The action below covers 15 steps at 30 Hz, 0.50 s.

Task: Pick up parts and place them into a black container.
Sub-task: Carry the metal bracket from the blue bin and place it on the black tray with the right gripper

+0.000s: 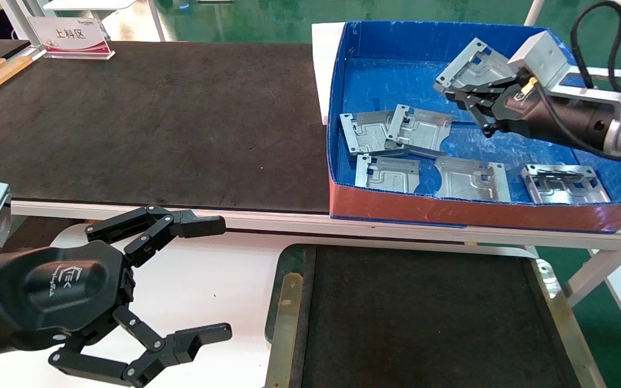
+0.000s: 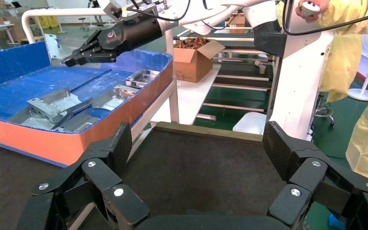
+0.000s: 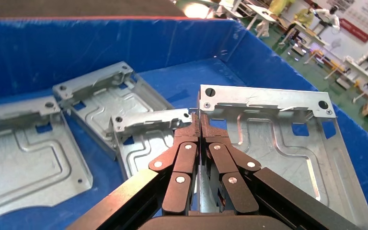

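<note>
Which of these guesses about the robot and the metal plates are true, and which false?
1. The right gripper is shut on a plate. True.
2. The black tray already holds plates. False: no plate lies in it.
3. The left gripper's jaws are open and hold nothing. True.
4. The held plate hangs over the black tray. False: it is over the blue box.
5. Five more plates lie in the blue box. True.
</note>
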Tool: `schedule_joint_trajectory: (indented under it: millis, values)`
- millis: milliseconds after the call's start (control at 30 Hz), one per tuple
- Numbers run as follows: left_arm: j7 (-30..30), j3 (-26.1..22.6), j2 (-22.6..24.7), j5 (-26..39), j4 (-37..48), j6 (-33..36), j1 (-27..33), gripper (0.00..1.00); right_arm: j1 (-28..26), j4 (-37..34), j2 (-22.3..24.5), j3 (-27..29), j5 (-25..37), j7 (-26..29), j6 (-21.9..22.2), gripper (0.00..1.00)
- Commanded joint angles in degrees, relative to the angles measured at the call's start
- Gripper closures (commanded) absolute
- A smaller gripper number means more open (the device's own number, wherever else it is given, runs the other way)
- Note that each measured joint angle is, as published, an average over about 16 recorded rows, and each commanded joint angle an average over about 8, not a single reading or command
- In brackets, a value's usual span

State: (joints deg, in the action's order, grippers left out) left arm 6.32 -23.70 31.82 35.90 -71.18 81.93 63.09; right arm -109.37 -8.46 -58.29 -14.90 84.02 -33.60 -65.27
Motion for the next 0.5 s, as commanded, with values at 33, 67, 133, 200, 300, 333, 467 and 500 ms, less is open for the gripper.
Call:
schedule_joint_trajectory:
  millis: [33,67,133,200,300,333,467,500]
  values:
    - [0.0,0.0,0.0,0.0,0.0,0.0,0.0,0.0,0.85,1.87,0.07,-0.21,0.35,0.13,-0.25,1.0]
    - [0.0,0.0,0.0,0.0,0.0,0.0,0.0,0.0,1.09,2.49,0.09,-0.36,0.55,0.05,-0.09,1.0]
    - [0.0,0.0,0.0,0.0,0.0,0.0,0.0,0.0,1.52,3.57,0.1,-0.63,0.93,-0.11,0.37,1.0]
    - [0.0,0.0,0.0,0.0,0.0,0.0,0.0,0.0,1.8,4.44,0.11,-0.86,1.25,-0.29,0.8,1.0]
    - [0.0,0.0,0.0,0.0,0.0,0.0,0.0,0.0,2.07,5.48,0.19,-1.06,1.52,-0.57,0.74,1.0]
    - [0.0,0.0,0.0,0.0,0.0,0.0,0.0,0.0,2.12,5.79,0.24,-1.1,1.58,-0.68,0.43,1.0]
    - [0.0,0.0,0.0,0.0,0.0,0.0,0.0,0.0,2.22,6.97,0.61,-1.21,1.79,-1.43,-2.3,1.0]
    - [0.0,0.0,0.0,0.0,0.0,0.0,0.0,0.0,2.23,7.26,0.73,-1.25,1.86,-1.68,-3.24,1.0]
